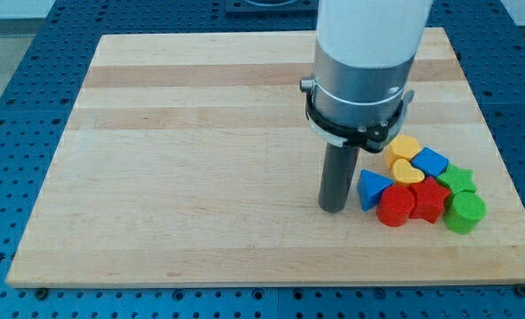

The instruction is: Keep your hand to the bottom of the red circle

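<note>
The red circle (395, 206) is a short red cylinder at the lower left of a tight cluster of blocks at the view's right. My tip (334, 208) rests on the board just left of the cluster, about level with the red circle and a short gap from it. A blue triangle (373, 188) lies between the rod and the red circle's upper left. A red star-like block (429, 198) touches the red circle on its right.
The cluster also holds a yellow block (405, 147), a yellow heart (407, 170), a blue block (431, 161), a green star (459, 179) and a green cylinder (464, 213). The wooden board (200, 159) sits on a blue perforated table. The arm's white body (368, 62) overhangs the board's upper right.
</note>
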